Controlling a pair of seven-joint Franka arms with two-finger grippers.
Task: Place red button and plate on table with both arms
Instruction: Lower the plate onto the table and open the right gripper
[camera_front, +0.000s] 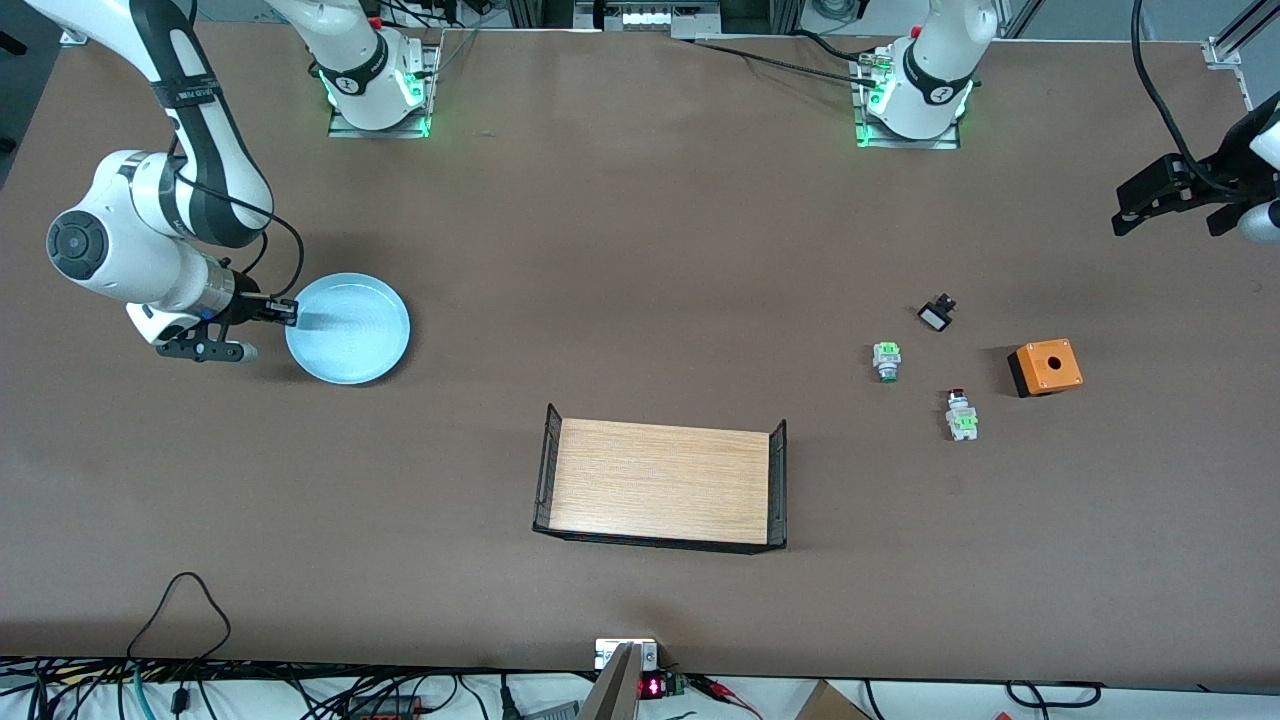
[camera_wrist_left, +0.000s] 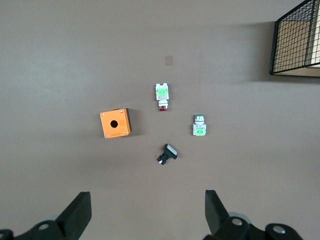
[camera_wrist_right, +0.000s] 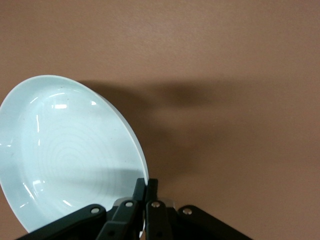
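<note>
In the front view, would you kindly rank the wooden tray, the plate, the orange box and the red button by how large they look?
Largest to smallest:
1. wooden tray
2. plate, gripped at its rim by the shut right gripper
3. orange box
4. red button

The differences are plain enough that nearness to the camera leaves the order sure.

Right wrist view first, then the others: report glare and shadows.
Right wrist view: white glints on the plate, pinched at its rim by the shut right gripper; a soft dark shadow on the table beside it. Left wrist view: even light, the orange box and red button cast short shadows, the open left gripper sharp. Front view: table darker near the tray.
</note>
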